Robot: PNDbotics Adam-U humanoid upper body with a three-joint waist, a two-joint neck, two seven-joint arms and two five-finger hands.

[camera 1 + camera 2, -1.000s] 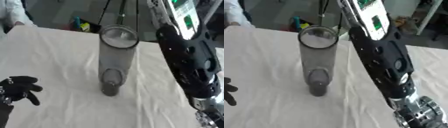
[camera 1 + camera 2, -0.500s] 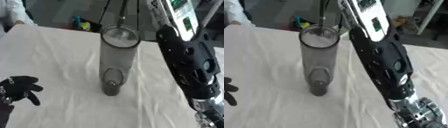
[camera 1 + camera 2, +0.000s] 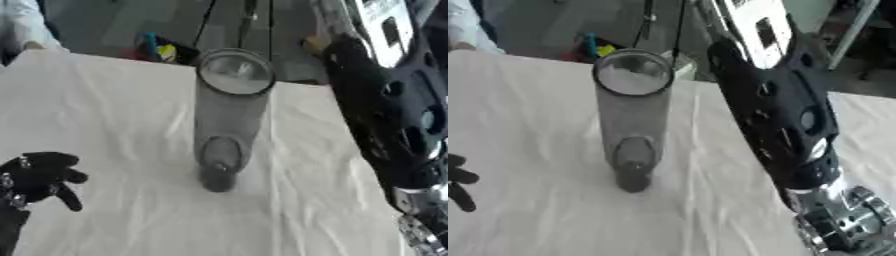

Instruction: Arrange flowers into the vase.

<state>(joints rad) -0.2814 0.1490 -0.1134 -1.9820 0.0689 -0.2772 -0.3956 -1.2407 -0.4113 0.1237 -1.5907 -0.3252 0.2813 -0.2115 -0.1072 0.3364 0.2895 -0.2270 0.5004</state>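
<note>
A tall vase (image 3: pixel 229 117) of clear grey glass stands upright in the middle of the white tablecloth (image 3: pixel 114 110); its round mouth (image 3: pixel 234 72) faces up and I see no flower inside it. My left hand (image 3: pixel 37 175) rests at the lower left edge, well apart from the vase, its dark fingers relaxed and holding nothing. My right arm (image 3: pixel 776 115) rises from the lower right past the vase's right side and leaves the view at the top; its hand is hidden. No flowers show clearly in either view.
Two thin dark lines (image 3: pixel 208 22) run up behind the vase and out of the top edge; I cannot tell what they are. Small coloured objects (image 3: pixel 157 49) lie beyond the table's far edge. A white sleeve (image 3: pixel 19 25) shows at the far left corner.
</note>
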